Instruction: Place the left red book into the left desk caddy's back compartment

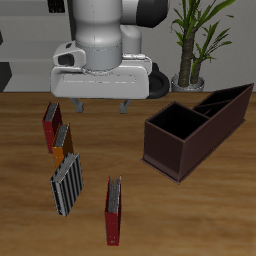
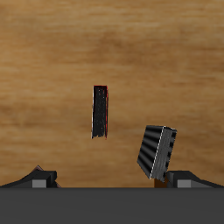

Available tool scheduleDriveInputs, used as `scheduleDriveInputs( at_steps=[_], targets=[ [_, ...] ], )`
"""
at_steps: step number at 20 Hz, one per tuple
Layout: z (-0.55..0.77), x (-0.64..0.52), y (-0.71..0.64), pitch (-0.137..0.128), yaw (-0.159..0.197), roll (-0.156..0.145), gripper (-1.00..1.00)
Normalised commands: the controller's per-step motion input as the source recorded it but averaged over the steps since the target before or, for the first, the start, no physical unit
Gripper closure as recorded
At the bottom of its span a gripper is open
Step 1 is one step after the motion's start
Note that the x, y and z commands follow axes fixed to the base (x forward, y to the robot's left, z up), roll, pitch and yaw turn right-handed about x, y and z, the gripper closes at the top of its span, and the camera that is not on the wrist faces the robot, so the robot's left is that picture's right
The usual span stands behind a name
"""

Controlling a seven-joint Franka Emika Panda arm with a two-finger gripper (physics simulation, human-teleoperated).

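Observation:
The left red book (image 1: 114, 210) stands upright on the table near the front edge, thin and bright red with a grey page edge. In the wrist view the left red book (image 2: 101, 111) shows from above as a dark narrow strip. The left desk caddy (image 1: 176, 152) is a long dark maroon open box lying at an angle; its back compartment (image 1: 224, 106) is the longer section with slanted walls. My gripper (image 1: 102, 103) hangs open well above the table, far back from the book, with nothing between its fingers (image 2: 39, 178).
Three other books stand in a row away from the caddy: a dark maroon book (image 1: 50, 125), an orange book (image 1: 62, 142) and a black-and-grey striped book (image 1: 67, 183), the striped book (image 2: 159, 150) also in the wrist view. A potted plant (image 1: 190, 40) stands behind the caddy.

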Motion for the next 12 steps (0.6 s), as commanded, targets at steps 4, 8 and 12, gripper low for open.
scheduleDriveInputs(
  at_steps=[4,8,12],
  targets=[
    [0.02,0.15,-0.02,-0.029,0.037,0.095,-1.00],
    [-0.16,0.03,-0.04,-0.001,0.010,0.014,-1.00],
    [-0.24,0.07,0.00,0.006,0.008,0.038,-1.00]
  ],
)
